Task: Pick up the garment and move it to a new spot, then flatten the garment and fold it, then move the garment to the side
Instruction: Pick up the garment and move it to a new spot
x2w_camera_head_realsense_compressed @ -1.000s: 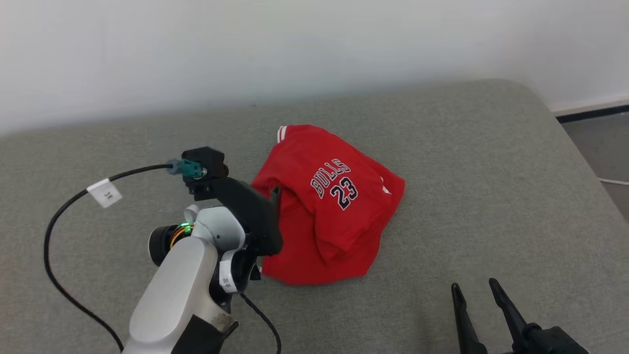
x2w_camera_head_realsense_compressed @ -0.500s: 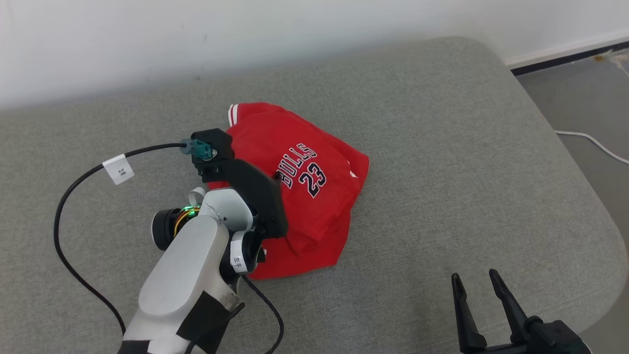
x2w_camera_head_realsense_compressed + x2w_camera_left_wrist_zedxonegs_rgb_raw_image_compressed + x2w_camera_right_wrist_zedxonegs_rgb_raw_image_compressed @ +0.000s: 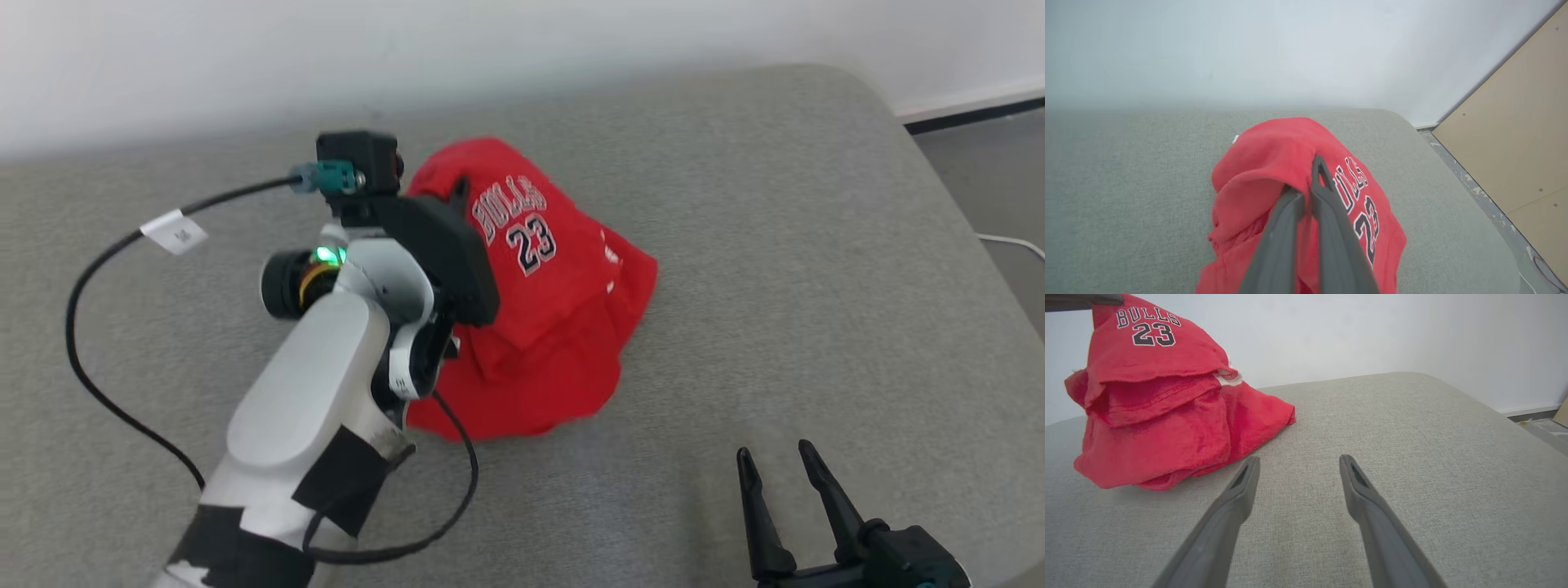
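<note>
The garment (image 3: pixel 563 327) is a crumpled red jersey printed "BULLS 23", lying on a grey cushioned surface (image 3: pixel 775 245). My left gripper (image 3: pixel 460 189) is shut on a fold at its top, which is pulled up into a peak while the lower part rests on the cushion. In the left wrist view the two fingers (image 3: pixel 1327 204) pinch the red cloth (image 3: pixel 1274 155), one tip buried in it. The right gripper (image 3: pixel 774 464) hovers open at the lower right, apart from the garment. The right wrist view has its open gripper (image 3: pixel 1298 460) over bare cushion, the garment (image 3: pixel 1159 416) to the left.
A white wall (image 3: pixel 522 49) runs behind the cushion. The cushion's rounded edge drops to the floor (image 3: pixel 996 180) on the right, where a white cable (image 3: pixel 1008 239) lies. A black cable (image 3: pixel 90 269) loops from my left wrist. A tan board (image 3: pixel 1515 143) stands beyond the right edge.
My left gripper has closed on the garment's top fold and raised it, so the cloth now stands in a peak. The head camera has shifted. The right gripper has stayed open.
</note>
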